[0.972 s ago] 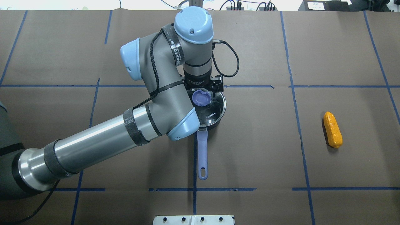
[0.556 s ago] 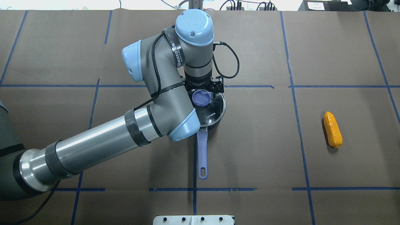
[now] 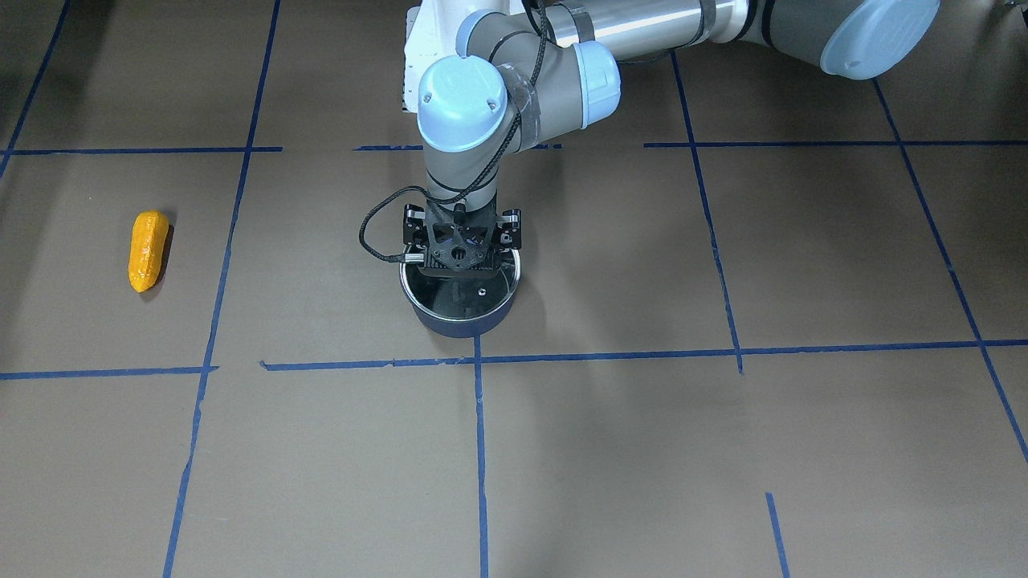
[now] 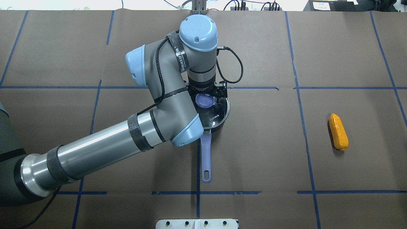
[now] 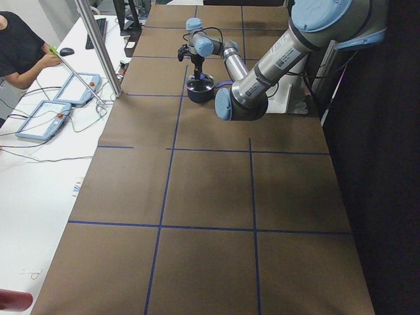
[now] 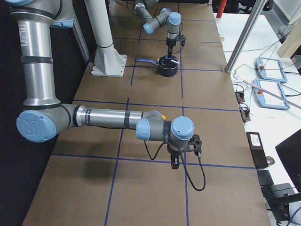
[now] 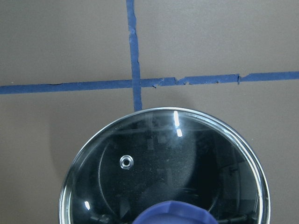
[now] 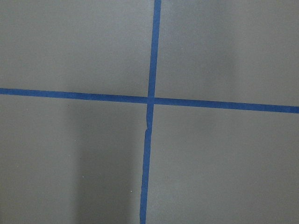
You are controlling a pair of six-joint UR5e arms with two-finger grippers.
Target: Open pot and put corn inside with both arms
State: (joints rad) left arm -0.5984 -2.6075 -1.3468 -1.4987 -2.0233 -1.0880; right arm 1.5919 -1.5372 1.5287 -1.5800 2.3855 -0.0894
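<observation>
The lid (image 4: 220, 112) covers the pot (image 3: 462, 326), left end effector (image 3: 460, 271) at its knob (image 4: 203, 101), grip unclear; corn (image 4: 338, 132) lies well apart.

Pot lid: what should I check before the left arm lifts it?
1. Left gripper over the lid knob: ok.
2. Grip closed on knob: cannot tell, hidden.
3. Glass lid seated on pot: ok.
4. Corn lying free, apart from pot: ok.
5. Right gripper at corn: not ok; its wrist view shows only taped table.
</observation>
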